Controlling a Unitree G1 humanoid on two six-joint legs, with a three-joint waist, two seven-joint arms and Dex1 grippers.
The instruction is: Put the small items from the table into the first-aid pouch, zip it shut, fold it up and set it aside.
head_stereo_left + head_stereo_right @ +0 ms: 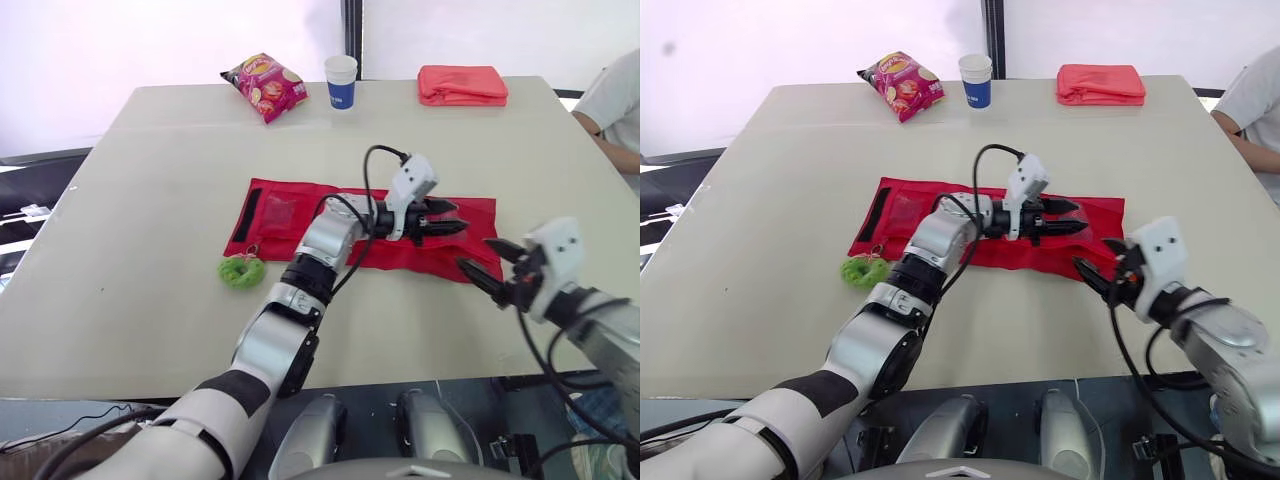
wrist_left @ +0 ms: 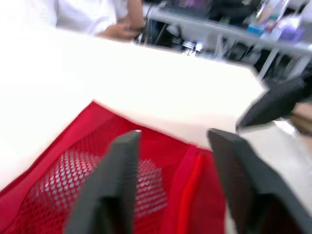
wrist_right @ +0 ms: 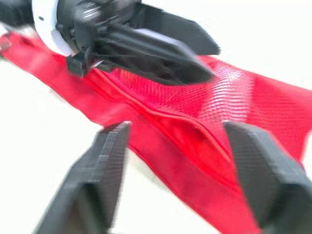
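Pale beige surface [image 1: 150, 200] carries a red fabric first-aid pouch [image 1: 300, 198], spread open and flat at mid-surface. Left pincer [image 1: 445, 218] sits over the pouch's right half, released, with nothing between its fingers [image 2: 114, 185]. It does not touch the fabric. Right pincer [image 1: 492, 264] is at the pouch's near right corner, also released and empty, just beside the left one. A small green ring-shaped item [image 1: 241, 270] lies on the surface just off the pouch's near left corner.

Along the far edge: pink crisp bag [image 1: 264, 85], white-and-blue paper cup [image 1: 341, 81], folded red cloth [image 1: 462, 85].

The head views give the whole layout. The left wrist view adds the red mesh panel [image 2: 73, 175] under that pincer, and a person in a white shirt [image 2: 92, 19] beyond the surface's edge. The right wrist view adds the zipper line [image 3: 185, 127] running along the pouch below the left pincer.
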